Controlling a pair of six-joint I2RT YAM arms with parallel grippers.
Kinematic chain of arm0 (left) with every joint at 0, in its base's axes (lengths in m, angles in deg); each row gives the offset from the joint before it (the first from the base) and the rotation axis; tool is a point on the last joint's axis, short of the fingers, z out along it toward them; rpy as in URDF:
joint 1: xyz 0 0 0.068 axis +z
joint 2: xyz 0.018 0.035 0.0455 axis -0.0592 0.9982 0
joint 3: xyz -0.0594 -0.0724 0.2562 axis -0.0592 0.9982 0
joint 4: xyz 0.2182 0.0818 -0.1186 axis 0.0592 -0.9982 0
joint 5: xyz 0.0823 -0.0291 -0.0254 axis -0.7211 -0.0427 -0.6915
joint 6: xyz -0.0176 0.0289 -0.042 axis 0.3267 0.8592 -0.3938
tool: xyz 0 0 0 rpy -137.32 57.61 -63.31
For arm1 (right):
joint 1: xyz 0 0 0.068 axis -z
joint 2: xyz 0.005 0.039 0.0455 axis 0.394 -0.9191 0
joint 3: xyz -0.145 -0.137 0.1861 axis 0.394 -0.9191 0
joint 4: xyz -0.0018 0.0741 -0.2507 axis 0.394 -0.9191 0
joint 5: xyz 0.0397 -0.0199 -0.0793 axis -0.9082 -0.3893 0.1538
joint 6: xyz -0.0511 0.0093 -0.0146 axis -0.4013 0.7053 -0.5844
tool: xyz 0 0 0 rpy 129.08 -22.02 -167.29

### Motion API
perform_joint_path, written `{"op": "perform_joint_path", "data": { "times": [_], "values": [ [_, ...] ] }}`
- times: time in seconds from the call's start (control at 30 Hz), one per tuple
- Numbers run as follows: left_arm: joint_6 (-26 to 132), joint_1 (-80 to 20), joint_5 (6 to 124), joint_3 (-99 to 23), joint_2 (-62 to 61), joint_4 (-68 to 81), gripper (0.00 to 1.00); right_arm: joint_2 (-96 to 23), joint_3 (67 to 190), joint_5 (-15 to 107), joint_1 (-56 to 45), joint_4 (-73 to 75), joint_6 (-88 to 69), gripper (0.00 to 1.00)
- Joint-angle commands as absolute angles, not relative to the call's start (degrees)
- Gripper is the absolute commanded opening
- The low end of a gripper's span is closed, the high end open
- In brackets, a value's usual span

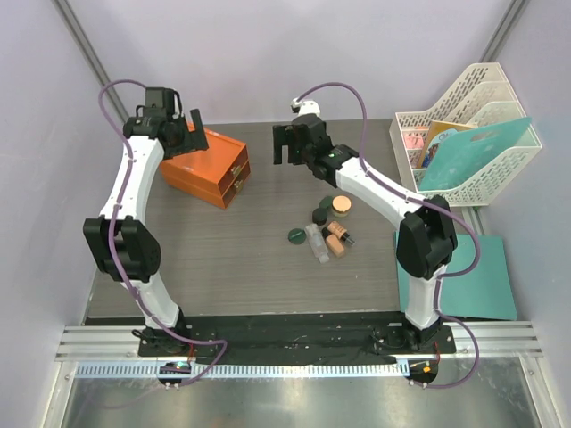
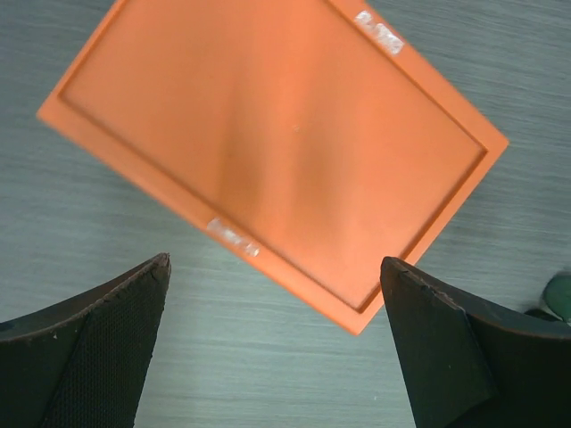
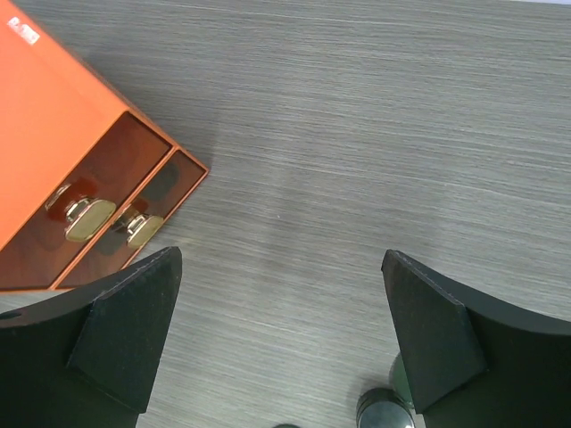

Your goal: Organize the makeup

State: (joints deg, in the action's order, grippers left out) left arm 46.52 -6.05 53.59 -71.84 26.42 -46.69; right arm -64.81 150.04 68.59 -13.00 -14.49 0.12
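The makeup lies in a loose cluster right of centre: a dark green disc (image 1: 296, 236), a clear tube (image 1: 317, 242), a tan-lidded round jar (image 1: 341, 206), a dark green jar (image 1: 327, 201) and two tan-and-black cylinders (image 1: 337, 232). My left gripper (image 1: 181, 127) is open and empty above the orange drawer box (image 1: 207, 168); its top takes up about half of the left wrist view (image 2: 277, 143), with the gripper (image 2: 277, 348) over the box's near corner. My right gripper (image 1: 290, 147) is open and empty over bare table between box and makeup; in its wrist view (image 3: 281, 343), a dark jar (image 3: 385, 412) shows at the bottom.
The box's two drawers are shut, their gold knobs (image 3: 89, 217) facing the makeup. A white file rack (image 1: 486, 111) with a teal folder stands at the back right. A teal mat (image 1: 489, 276) lies at the table's right edge. Walls close in on left and back.
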Motion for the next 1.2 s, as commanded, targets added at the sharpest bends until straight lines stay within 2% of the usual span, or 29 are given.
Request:
{"op": "perform_joint_path", "data": {
  "times": [0.0,0.07,0.1,0.13,0.2,0.27,0.4,0.53,0.83,0.97,1.17],
  "values": [
    [48.74,-6.12,62.3,-73.84,28.51,-40.57,1.0,-65.99,153.73,66.41,-12.75,-12.8,-0.15,1.0],
    [49.09,-6.12,63.73,-74.62,29.56,-40.38,0.82,-67.74,154.78,64.48,-12.83,-12.8,-0.15,1.0],
    [49.53,-6.2,65.47,-75.15,30.09,-40.73,0.65,-68.19,155.83,63.68,-12.75,-12.71,1.15,1.0],
    [49.44,-6.12,65.49,-75.76,31.4,-40.99,0.32,-69.23,156.28,61.5,-12.74,-12.63,2.04,1.0],
    [49.27,-6.12,64.79,-77.87,32.9,-42.3,0.0,-70.29,157.59,57.72,-12.39,-11.58,4.92,1.0],
    [49.44,-6.03,64.26,-79.28,34.57,-42.75,0.0,-71.35,157.52,47.53,-11.87,-8.08,6.43,1.0],
    [48.83,-6.03,63.3,-79.72,36.25,-42.23,0.0,-74.07,158.22,39.07,-11.6,-4.54,14.16,0.97],
    [46.46,-6.12,61.45,-80.51,38.88,-42.49,0.0,-74.87,156.47,36.87,-11.6,-1.82,18.65,0.94],
    [45.84,-6.12,59.07,-88.6,50.39,-56.02,0.0,-80.31,157.95,31.06,-11.6,-0.23,25.41,0.86],
    [45.4,-6.12,58.02,-86.94,50.66,-56.38,0.0,-82.6,159.36,31.15,-11.6,-1.98,27.35,0.82],
    [45.23,-6.12,58.72,-83.07,50.22,-55.33,0.0,-84.97,159.97,30.45,-11.6,-1.21,28.59,0.82]
  ]
}}
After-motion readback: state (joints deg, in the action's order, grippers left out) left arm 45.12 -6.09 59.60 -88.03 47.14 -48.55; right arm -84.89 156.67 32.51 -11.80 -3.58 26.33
